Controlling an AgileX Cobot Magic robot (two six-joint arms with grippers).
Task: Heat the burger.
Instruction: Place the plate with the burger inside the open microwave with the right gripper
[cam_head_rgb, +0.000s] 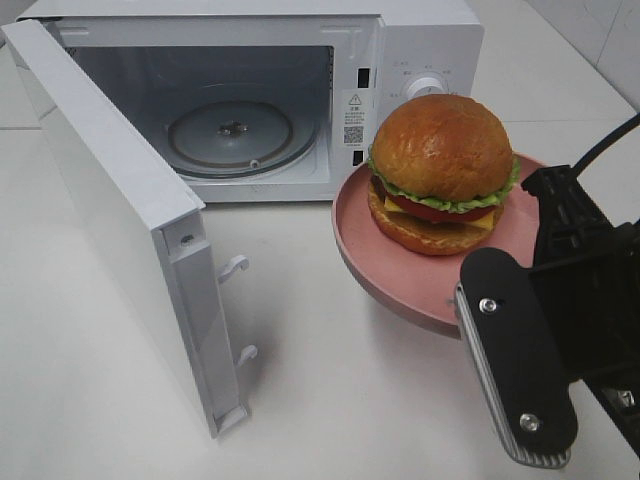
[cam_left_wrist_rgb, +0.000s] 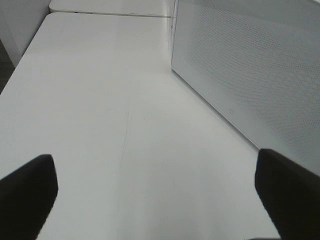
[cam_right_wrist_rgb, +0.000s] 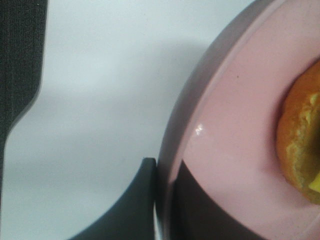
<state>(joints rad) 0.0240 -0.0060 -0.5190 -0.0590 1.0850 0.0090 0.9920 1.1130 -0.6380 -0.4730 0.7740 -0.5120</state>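
The right gripper (cam_right_wrist_rgb: 164, 172) is clamped on the near rim of the pink plate (cam_head_rgb: 352, 215), one jaw above the rim and one below. The burger (cam_head_rgb: 442, 170) sits upright at the plate's centre, beyond the gripper on the side toward the microwave (cam_head_rgb: 420, 40). The plate appears to be raised off the counter (cam_head_rgb: 330, 380) and hangs in front of the control panel, to the right of the cavity opening. The turntable (cam_head_rgb: 230, 135) lies left of the burger and deeper in, so the coming move calls for travel leftward, then inward. The door (cam_head_rgb: 120, 200) stands swung fully out on the left and leaves the opening unobstructed. The left gripper (cam_left_wrist_rgb: 157, 192) is spread wide and empty, low over the counter beside the door's outer face. The right arm is the nearer one.
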